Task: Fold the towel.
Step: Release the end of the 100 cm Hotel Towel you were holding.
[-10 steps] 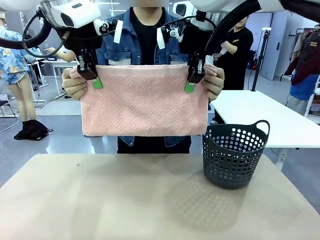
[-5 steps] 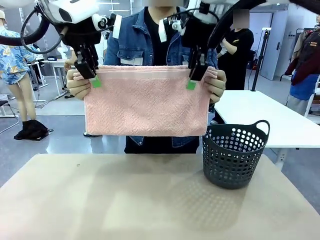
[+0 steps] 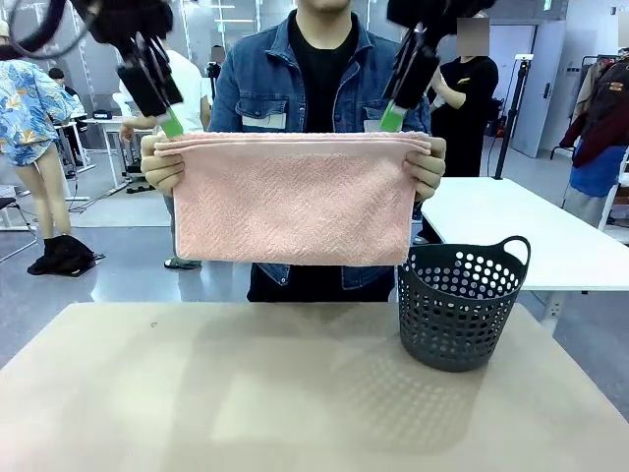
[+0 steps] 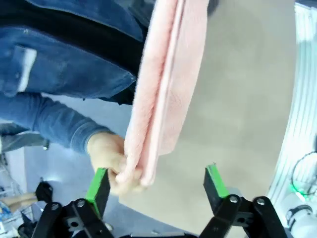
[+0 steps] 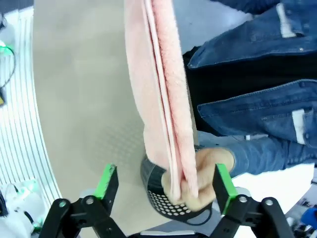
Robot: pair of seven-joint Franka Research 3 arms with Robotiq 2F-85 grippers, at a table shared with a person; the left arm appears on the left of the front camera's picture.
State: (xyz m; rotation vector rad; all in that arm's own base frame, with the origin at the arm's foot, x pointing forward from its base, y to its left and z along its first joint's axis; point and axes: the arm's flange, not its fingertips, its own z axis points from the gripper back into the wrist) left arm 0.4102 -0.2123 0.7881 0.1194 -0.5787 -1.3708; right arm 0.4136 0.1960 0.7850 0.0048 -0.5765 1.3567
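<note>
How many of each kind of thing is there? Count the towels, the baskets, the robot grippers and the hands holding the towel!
Pink towel: 1
Dark basket: 1
Robot grippers: 2, the left gripper and the right gripper, both open
Person's hands holding the towel's top corners: 2
Total: 6

The towel [image 3: 292, 197] hangs in the air over the bench's [image 3: 197, 393] far edge, in front of a person standing behind the bench. Its upper corners are held by one hand [image 3: 161, 169] on the robot's left and the other hand [image 3: 428, 167] on its right. The left claw [image 3: 162, 110] is just above the towel's upper left corner and the right claw [image 3: 398, 106] just above the upper right one, both apart from the cloth. The basket [image 3: 462, 305] stands on the bench near its far right corner, below the towel's lower right corner and nearer the robot.
</note>
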